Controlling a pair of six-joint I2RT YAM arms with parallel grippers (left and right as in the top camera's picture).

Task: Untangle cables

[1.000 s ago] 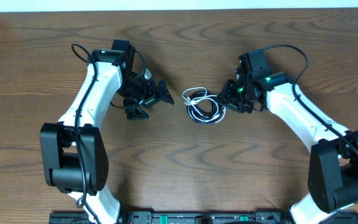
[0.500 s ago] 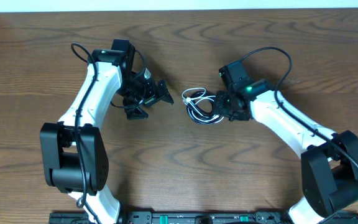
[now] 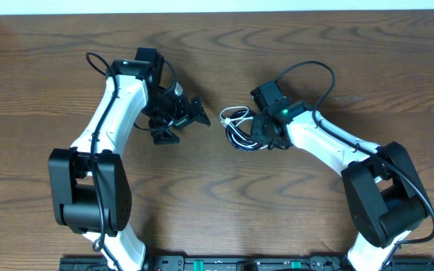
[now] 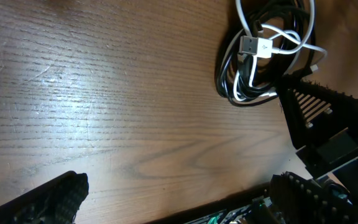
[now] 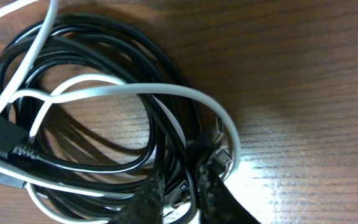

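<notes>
Here, right tool closing on cables at bundle edge; left tool wide, apart.

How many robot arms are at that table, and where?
2. The left arm reaches in from the left, left hand open, short of the cables; the right arm reaches from the right, right hand on them.

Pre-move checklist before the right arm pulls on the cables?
1. Right gripper gripping cables: not yet, fingers still closing on a black strand at the bundle's edge.
2. Single strand between fingers: cannot tell, other strands crowd the fingers.
3. Left gripper open, apart from bundle: ok.
4. Cables separated: not ok, white and black loops interlaced.
5. White plug free to pull: cannot tell, it lies on top but its cord threads the loops.
</notes>
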